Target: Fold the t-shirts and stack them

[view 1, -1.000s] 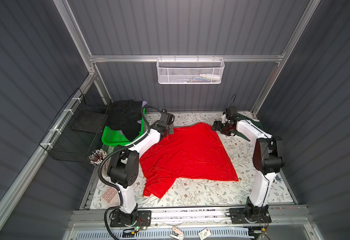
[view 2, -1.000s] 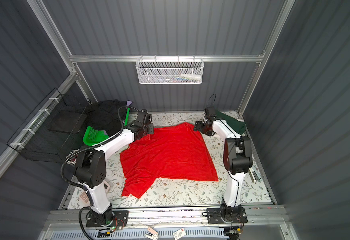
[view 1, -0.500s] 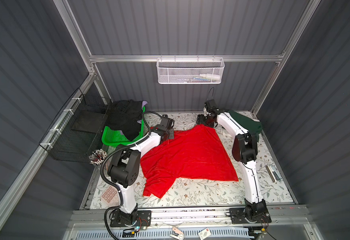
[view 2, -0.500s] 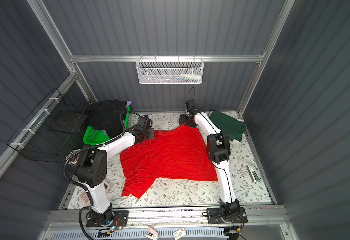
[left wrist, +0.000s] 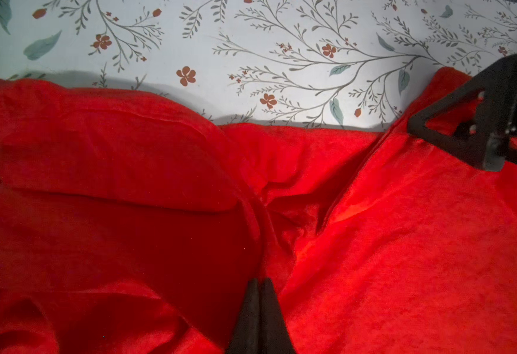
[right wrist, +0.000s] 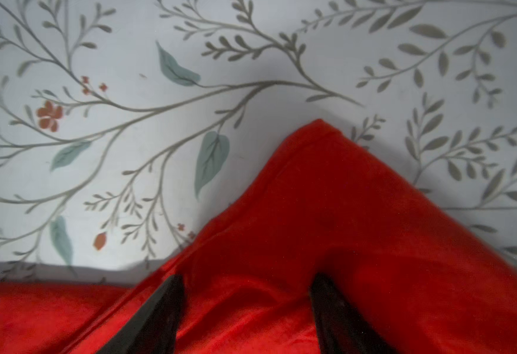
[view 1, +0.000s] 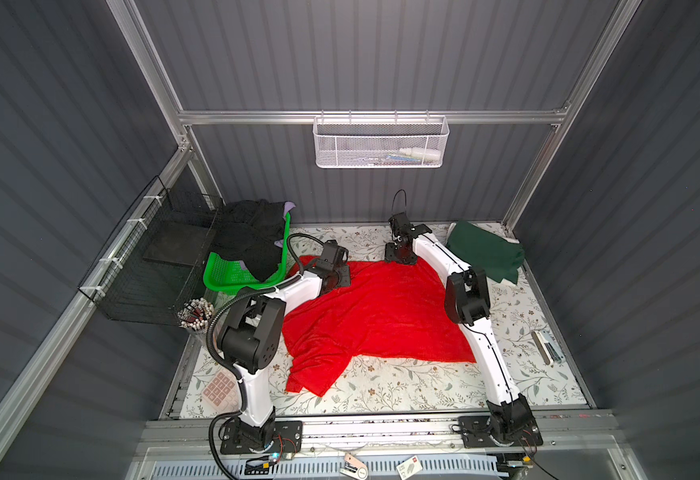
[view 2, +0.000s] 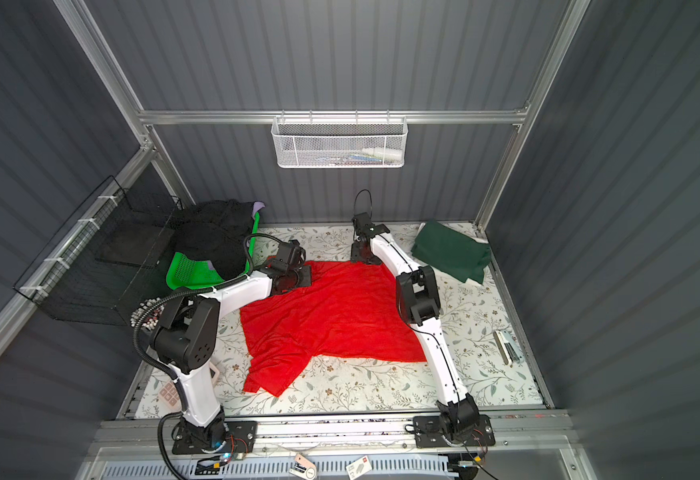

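A bright red t-shirt (view 1: 373,316) (view 2: 331,316) lies spread on the flowered table. My left gripper (view 1: 337,278) (view 2: 298,278) is at its far left edge, shut (left wrist: 259,283) on a pinch of the red cloth (left wrist: 373,245), with creases running to the tips. At the shirt's far right corner (right wrist: 318,184), my right gripper (view 1: 398,257) (view 2: 360,255) is open (right wrist: 248,294), a finger on each side of the cloth. A folded dark green t-shirt (view 1: 485,253) (view 2: 450,251) rests at the far right. Black t-shirts (view 1: 252,241) and a lavender one (view 1: 289,205) are heaped in the basket.
A green lattice basket (view 1: 232,276) stands far left beside a black wire rack (view 1: 148,266). A cup of sticks (view 1: 196,311) and a pink keypad (view 1: 219,388) sit by the left arm's base. A small tool (view 1: 547,347) lies at the right edge. A white mesh basket (view 1: 381,143) hangs on the back wall.
My right arm has swung from the far right to the red shirt's far right corner, and its jaws have narrowed. My left gripper stays shut and has come lower.
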You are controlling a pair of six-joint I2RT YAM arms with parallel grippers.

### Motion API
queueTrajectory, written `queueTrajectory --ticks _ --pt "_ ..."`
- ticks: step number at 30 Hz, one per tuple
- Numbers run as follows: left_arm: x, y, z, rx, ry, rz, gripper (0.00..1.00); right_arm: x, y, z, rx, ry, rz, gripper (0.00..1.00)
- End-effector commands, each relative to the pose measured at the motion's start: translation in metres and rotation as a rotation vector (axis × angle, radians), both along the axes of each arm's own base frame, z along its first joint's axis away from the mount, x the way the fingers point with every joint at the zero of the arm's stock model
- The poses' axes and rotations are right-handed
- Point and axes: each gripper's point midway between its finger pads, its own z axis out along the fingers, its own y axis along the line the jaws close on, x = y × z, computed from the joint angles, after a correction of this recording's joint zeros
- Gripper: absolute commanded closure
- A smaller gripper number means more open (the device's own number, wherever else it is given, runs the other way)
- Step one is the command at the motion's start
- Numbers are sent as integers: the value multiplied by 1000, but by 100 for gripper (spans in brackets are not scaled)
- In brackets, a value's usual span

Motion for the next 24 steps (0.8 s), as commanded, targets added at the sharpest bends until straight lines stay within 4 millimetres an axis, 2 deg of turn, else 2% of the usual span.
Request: queueTrajectory --ticks 1,4,11,15,19,24 --pt "-3 -8 -8 -25 17 -16 100 -5 -17 2 -79 13 -36 40" --pt "-3 -6 -10 -17 18 -11 100 -6 -24 -1 -96 23 -44 49" --pt "-7 4 -14 23 26 24 100 -7 -42 1 -140 20 -79 53" --pt "-7 10 -16 41 24 42 100 -6 -50 11 -150 6 -95 55" --pt "-7 8 -23 44 45 34 100 -4 -43 24 -109 -29 -73 62" --pt "-7 6 -34 45 71 35 100 -2 -37 28 -78 -49 -59 68"
